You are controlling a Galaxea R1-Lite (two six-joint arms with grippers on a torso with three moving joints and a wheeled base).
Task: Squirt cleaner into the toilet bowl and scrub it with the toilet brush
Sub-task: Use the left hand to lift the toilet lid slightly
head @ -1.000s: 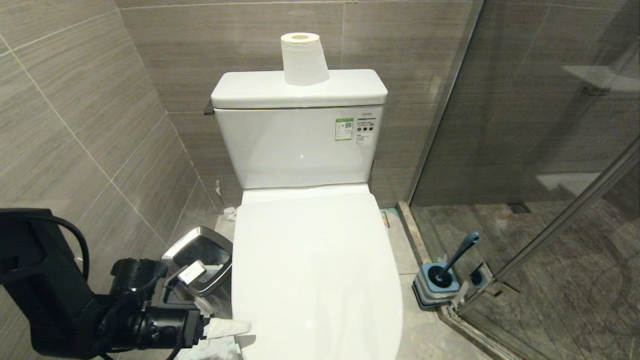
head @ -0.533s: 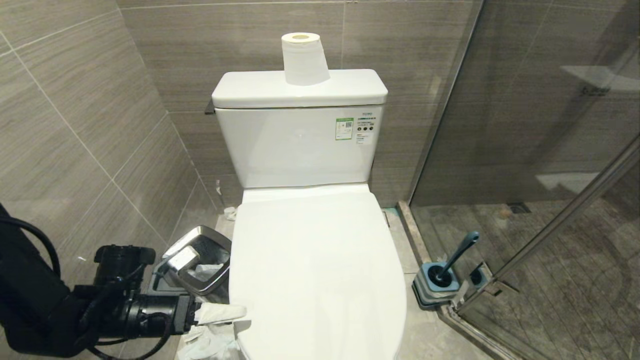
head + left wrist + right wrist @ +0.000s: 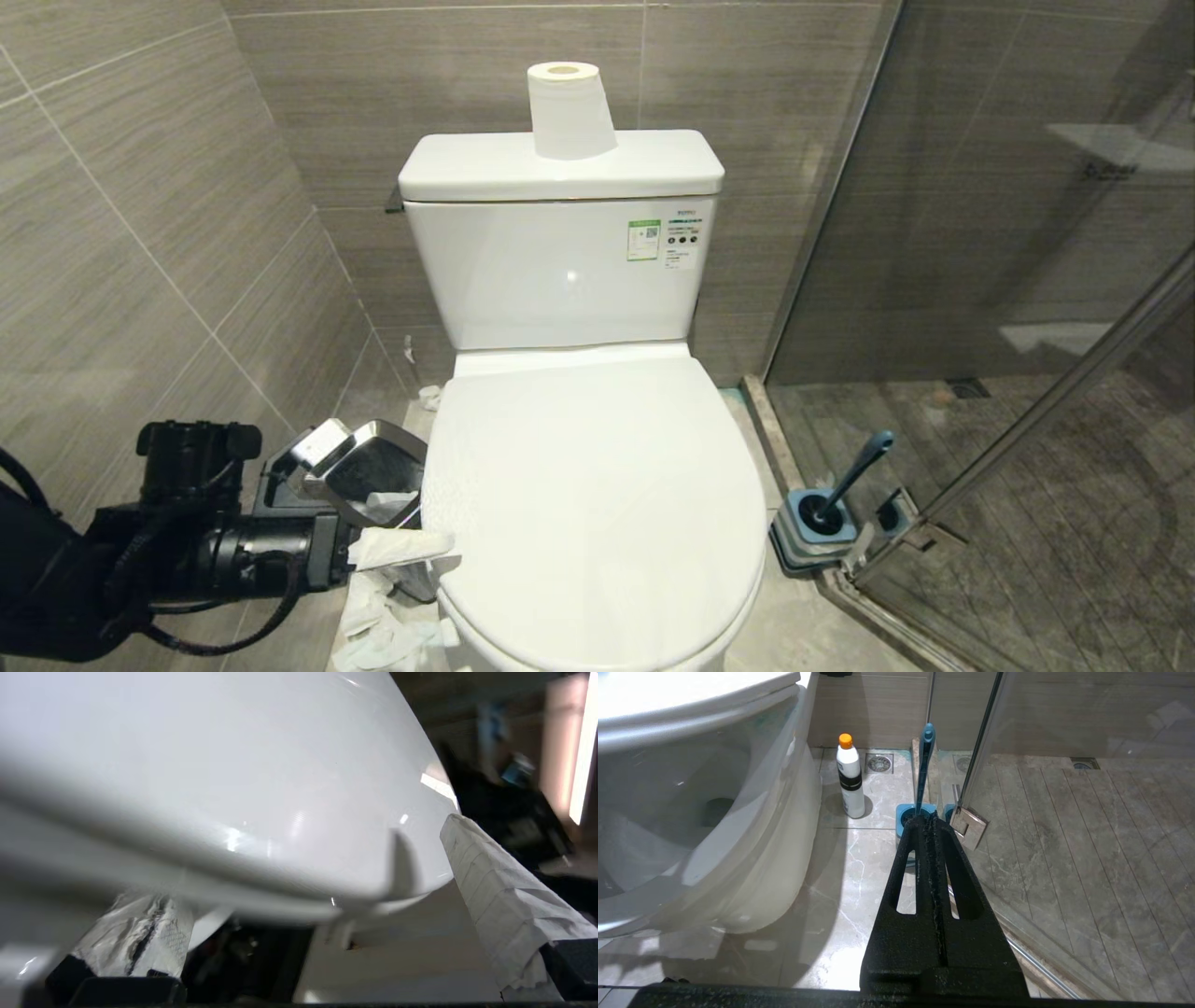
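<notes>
Head view, working from the left: your left hand sits low beside the toilet bowl, at the near-left edge of the partly raised lid, fingers spread wide and holding nothing. One paper-wrapped finger lies along the lid's rim; the other is lower. In the left wrist view the two wrapped fingers stand either side of the lid's lip, so I judge the step in hand to be raising the lid. To do it well, keep swinging up in an arc about the hinge at the tank. Mind the waste bin just behind your wrist.

Further right, the toilet brush stands in its holder on the floor by the glass shower door. The cleaner shows only in the right wrist view, upright on the floor between the bowl and the brush holder. Your right hand is parked low, fingers pressed together and empty.

Hidden: the brush's bristle head, sunk in the holder; the cleaner, behind the bowl from the head view. Whether the lower left finger is touching the lip, I cannot tell.
</notes>
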